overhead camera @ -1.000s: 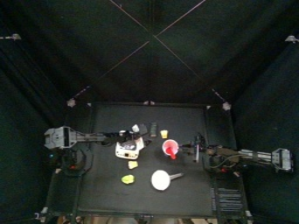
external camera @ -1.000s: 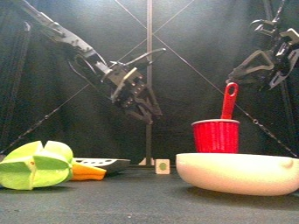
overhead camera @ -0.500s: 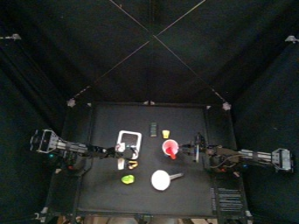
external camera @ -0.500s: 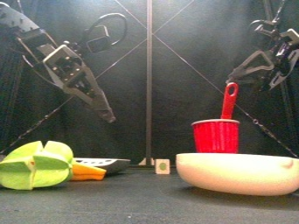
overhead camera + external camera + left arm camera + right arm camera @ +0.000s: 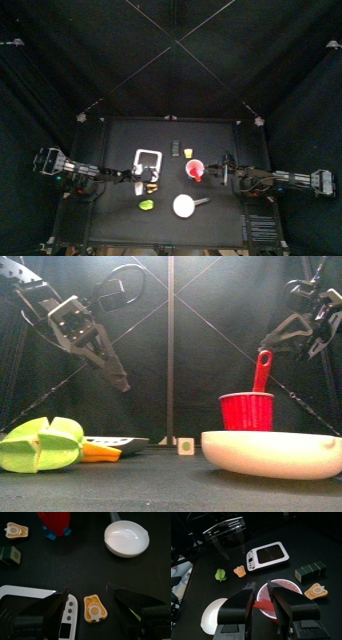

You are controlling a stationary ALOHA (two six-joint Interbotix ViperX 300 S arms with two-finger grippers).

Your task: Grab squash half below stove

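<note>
The white stove [image 5: 148, 160] lies left of the table's middle. A small orange squash half [image 5: 151, 187] lies just in front of it. In the left wrist view the squash half [image 5: 94, 608] lies next to the stove [image 5: 27, 609], between my open jaws. My left gripper [image 5: 87, 590] hovers above it, open and empty; it also shows in the top view [image 5: 140, 178] and the front view [image 5: 115, 378]. My right gripper [image 5: 262, 592] rests open above the red cup [image 5: 283, 592].
A second squash half [image 5: 189, 153] and a dark block [image 5: 174, 148] lie behind the red cup [image 5: 197, 170] with its red spoon [image 5: 261, 371]. A green piece [image 5: 146, 205] and a round white dish [image 5: 183, 205] lie near the front.
My left gripper has drawn back to the left, from over the table's middle to above the squash half by the stove. In the last half second it still moved a little. The right arm is still.
</note>
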